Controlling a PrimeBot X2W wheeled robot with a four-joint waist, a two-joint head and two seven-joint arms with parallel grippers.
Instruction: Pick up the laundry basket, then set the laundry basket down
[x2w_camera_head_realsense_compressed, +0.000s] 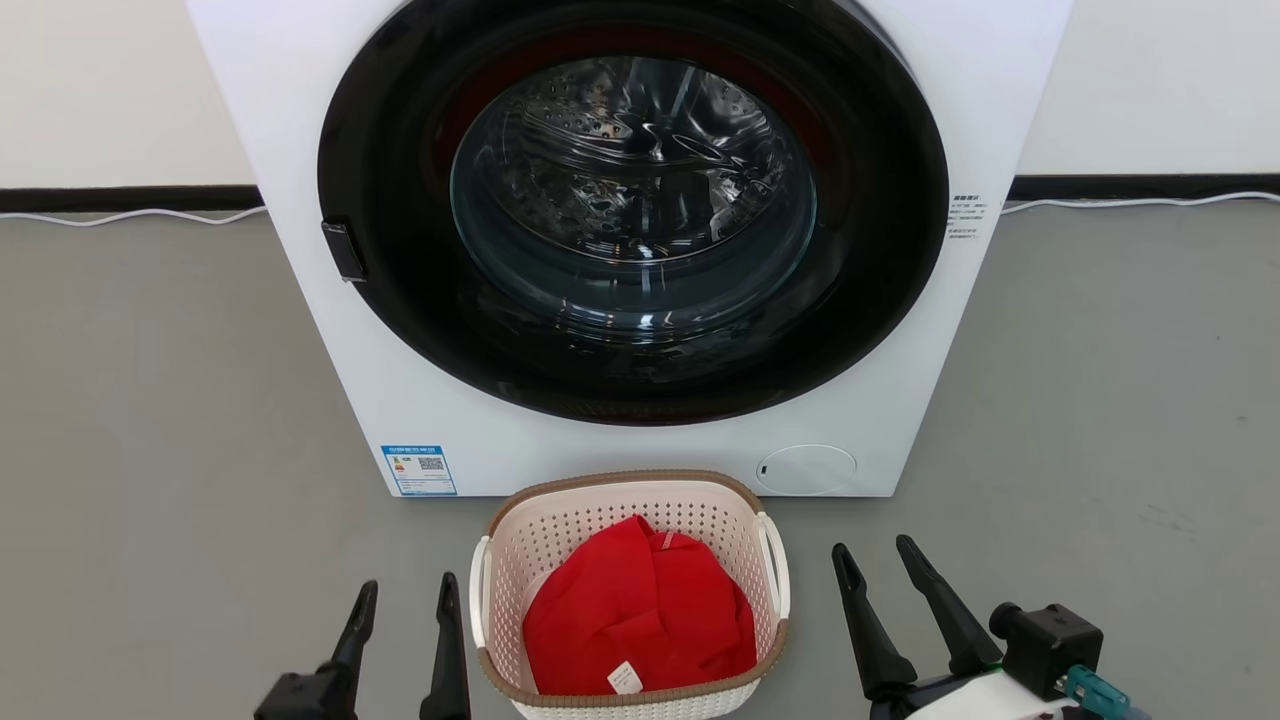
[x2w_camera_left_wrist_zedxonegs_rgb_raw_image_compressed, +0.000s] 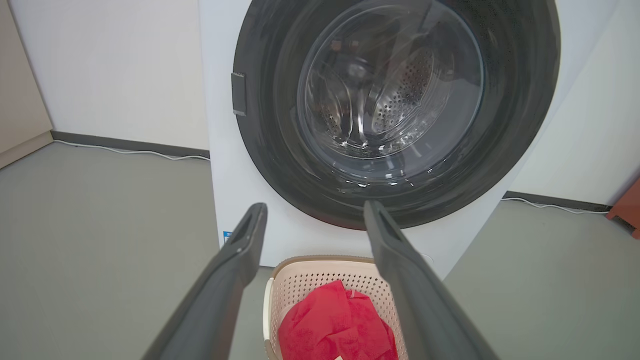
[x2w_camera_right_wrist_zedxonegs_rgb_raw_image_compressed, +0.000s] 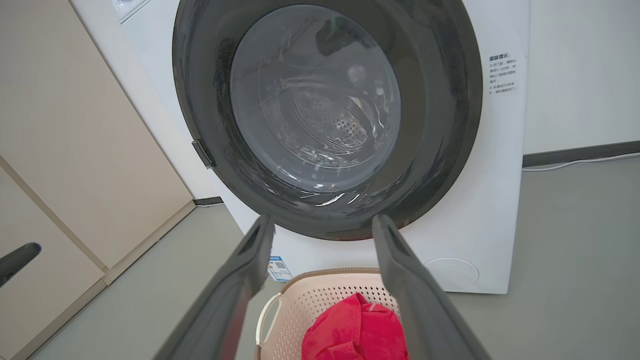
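The laundry basket (x2w_camera_head_realsense_compressed: 560, 530) stands on the grey floor just in front of the washing machine, cream-white and perforated with a brown rim, holding a red cloth (x2w_camera_head_realsense_compressed: 640, 610). My left gripper (x2w_camera_head_realsense_compressed: 408, 593) is open just left of the basket's left handle, not touching it. On the other side my right gripper (x2w_camera_head_realsense_compressed: 873, 553) is open, a short way off the right handle. The left wrist view looks between open fingers at the basket (x2w_camera_left_wrist_zedxonegs_rgb_raw_image_compressed: 320, 280). The right wrist view does the same, with the basket (x2w_camera_right_wrist_zedxonegs_rgb_raw_image_compressed: 320, 295) low in the middle.
A white front-loading washing machine (x2w_camera_head_realsense_compressed: 300, 120) with a shut dark round door (x2w_camera_head_realsense_compressed: 630, 210) rises right behind the basket. A white cable (x2w_camera_head_realsense_compressed: 130, 215) runs along the wall's black skirting. Beige cabinet panels (x2w_camera_right_wrist_zedxonegs_rgb_raw_image_compressed: 75, 150) stand to the machine's left. Grey floor spreads on both sides.
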